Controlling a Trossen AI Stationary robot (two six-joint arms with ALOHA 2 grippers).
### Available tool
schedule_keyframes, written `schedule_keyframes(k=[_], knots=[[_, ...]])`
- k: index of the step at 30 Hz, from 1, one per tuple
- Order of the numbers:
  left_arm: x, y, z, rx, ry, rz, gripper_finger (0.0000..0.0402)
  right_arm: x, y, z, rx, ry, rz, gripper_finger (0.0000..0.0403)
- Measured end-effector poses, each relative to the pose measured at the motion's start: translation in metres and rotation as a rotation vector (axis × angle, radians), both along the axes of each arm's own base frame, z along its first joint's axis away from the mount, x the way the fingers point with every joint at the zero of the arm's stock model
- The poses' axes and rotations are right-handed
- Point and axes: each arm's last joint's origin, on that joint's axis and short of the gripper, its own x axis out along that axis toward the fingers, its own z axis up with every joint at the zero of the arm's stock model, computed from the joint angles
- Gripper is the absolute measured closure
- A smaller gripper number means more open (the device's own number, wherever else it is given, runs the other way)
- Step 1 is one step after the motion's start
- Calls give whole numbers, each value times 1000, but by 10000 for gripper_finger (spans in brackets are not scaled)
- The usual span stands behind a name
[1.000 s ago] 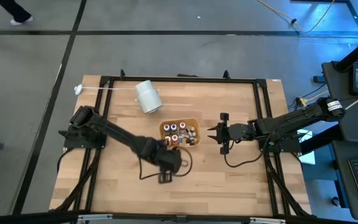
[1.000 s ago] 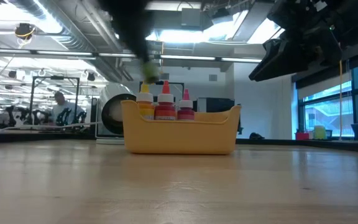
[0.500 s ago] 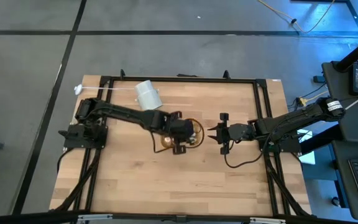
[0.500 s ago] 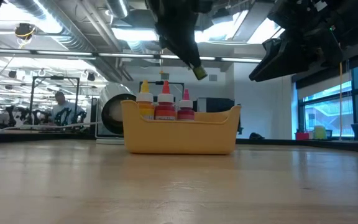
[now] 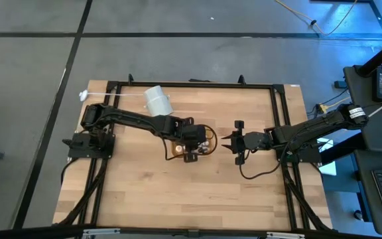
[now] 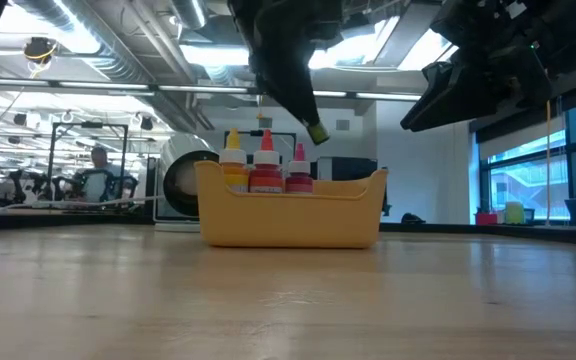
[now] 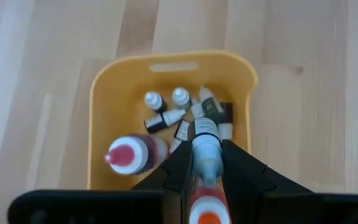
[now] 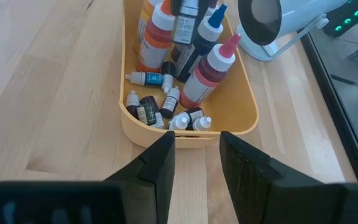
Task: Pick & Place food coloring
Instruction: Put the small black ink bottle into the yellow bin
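The wooden table (image 5: 197, 192) carries a white cylinder (image 5: 157, 103) lying near its far edge and, at its middle, the orange tray (image 6: 288, 212). A second ago the left arm reached toward the table's near side, its gripper close to the tray. Now it has swung across, and the left gripper (image 5: 190, 141) hangs directly over the tray, having drifted only slightly in the last half second.

Its fingers (image 7: 244, 174) are clamped on a small food coloring bottle (image 7: 205, 149) with a pale cap, held above the tray's contents and pointing down at them. In the low view the bottle (image 6: 315, 131) sits tilted, above the tray's rim.

The right gripper (image 5: 236, 143) waits just beside the tray, unmoved, its fingers (image 8: 247, 174) apart and holding nothing.

Inside the tray stand at least four taller bottles (image 6: 265, 165), with many tiny bottles (image 8: 160, 109) heaped at one end. The carry looks finished; what remains for this bottle is probably a lowering and release over the heap.
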Motion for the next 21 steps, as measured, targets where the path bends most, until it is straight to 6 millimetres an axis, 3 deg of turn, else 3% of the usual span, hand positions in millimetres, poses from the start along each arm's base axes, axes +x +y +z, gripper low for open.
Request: schedule_keyframes(k=[6,13,21], knots=[[5,1,2,-1,-56,-18,339,0,0,0,3,-1,-2,273],[20,-1,-34,-19,39,-67,339,0,0,0,4,0,-2,273],[25,2,-47,-11,63,-65,335,0,0,0,6,5,-1,273]])
